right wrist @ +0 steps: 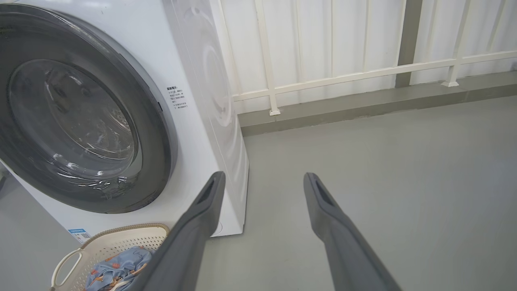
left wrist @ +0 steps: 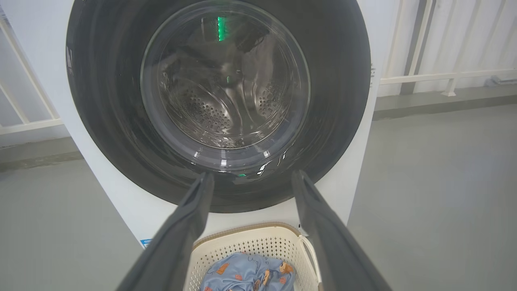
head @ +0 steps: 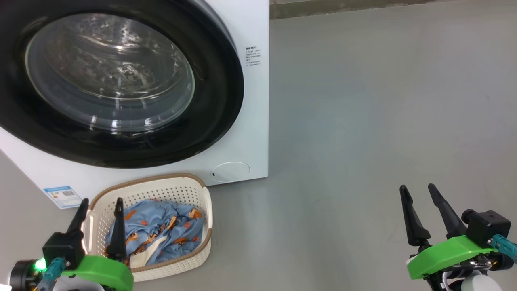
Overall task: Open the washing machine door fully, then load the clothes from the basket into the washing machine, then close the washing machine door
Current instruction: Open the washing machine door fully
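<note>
The washing machine door (head: 109,81) is seen shut, so all 3 steps are judged outstanding. The clothes (head: 161,230) are heaped in the basket (head: 161,182) on the floor (head: 363,121) just below it. The left tool (head: 101,201) and the right tool (head: 417,186) are held wide and empty.

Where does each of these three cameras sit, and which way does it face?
Head view: on the robot's head, looking down at the washing machine door, the basket of clothes and floor; left gripper and right gripper at bottom corners.
Left wrist view: on the left wrist, facing the door head-on, between its own fingers.
Right wrist view: on the right wrist, aimed past the washing machine at a railing; own fingers below.
All three share door and basket.
</note>
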